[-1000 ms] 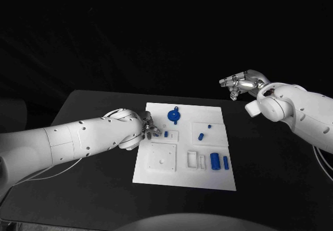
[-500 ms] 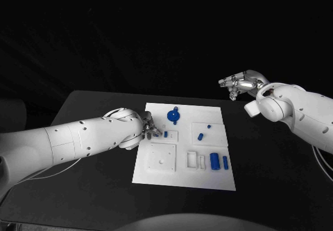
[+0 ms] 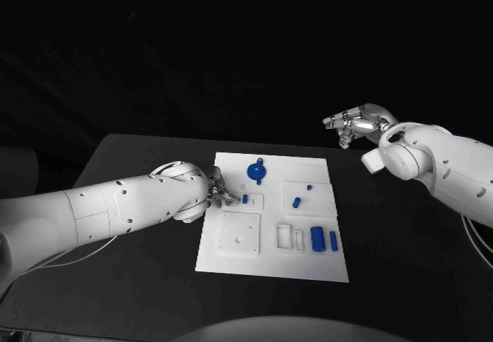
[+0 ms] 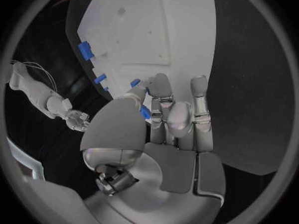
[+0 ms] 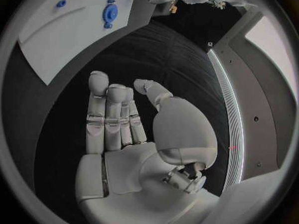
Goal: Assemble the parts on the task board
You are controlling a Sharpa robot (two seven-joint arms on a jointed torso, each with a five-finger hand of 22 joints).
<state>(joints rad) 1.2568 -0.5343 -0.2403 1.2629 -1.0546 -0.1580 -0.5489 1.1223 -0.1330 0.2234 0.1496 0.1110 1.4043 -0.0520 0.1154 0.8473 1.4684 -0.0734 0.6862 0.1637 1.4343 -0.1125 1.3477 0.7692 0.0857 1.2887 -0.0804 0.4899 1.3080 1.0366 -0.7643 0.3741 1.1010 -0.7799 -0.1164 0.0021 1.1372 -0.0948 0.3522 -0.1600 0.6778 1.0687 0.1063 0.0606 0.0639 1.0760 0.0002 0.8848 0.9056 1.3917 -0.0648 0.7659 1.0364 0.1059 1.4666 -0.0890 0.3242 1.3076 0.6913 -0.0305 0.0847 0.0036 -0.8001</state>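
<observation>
The white task board (image 3: 269, 251) lies in the middle of the black table. My left hand (image 3: 218, 191) rests at the board's left edge, fingers stretched toward a small blue part (image 3: 244, 199) that stands just clear of them. In the left wrist view the left hand (image 4: 169, 119) has its thumb close beside its fingers, with a bit of blue (image 4: 144, 112) showing behind the thumb and nothing plainly gripped. A round blue part (image 3: 257, 170) lies near the board's far edge. My right hand (image 3: 355, 122) hangs raised beyond the board's far right corner, and the right wrist view shows the same hand (image 5: 124, 124) empty, with straight fingers.
Two small blue parts (image 3: 297, 201) stand on the board's right half. Two long blue parts (image 3: 320, 239) lie side by side near its front right. A white square block (image 3: 241, 236) sits at the front left. Bare black table (image 3: 411, 242) lies to the right.
My left hand has hardly moved and is still beside the small blue part, which stayed in place. The right hand has not moved.
</observation>
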